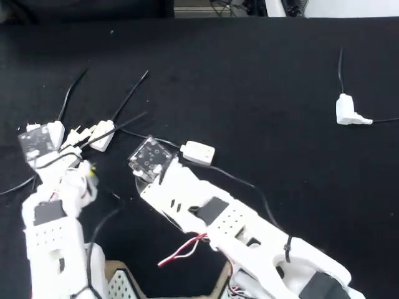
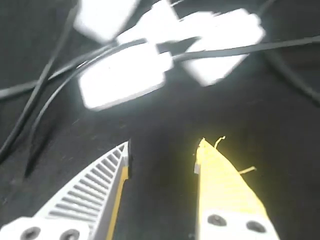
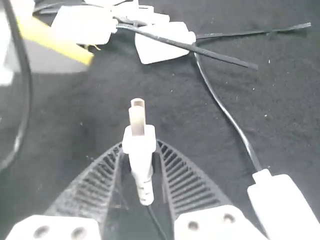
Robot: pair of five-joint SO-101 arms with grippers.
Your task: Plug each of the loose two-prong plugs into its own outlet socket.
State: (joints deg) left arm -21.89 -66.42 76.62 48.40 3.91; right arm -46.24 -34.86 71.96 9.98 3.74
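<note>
Currently the white two-prong plug (image 3: 139, 140) is pinched between the closed fingers of the right gripper (image 3: 140, 150), left of the table's centre, its prongs aimed at the cluster of white plugs and sockets (image 1: 93, 134) at the far left. A corded outlet socket (image 1: 198, 152) lies just right of that gripper. The left gripper (image 2: 164, 150) hovers half open and empty, just near of the cluster, over the black table (image 1: 262, 75).

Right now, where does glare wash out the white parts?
Left wrist view: the white connectors ahead of the left pincer blow out to flat white. Right wrist view: the plug gripped by the right pincer keeps its shading. High view: no glare on the black table.
</note>
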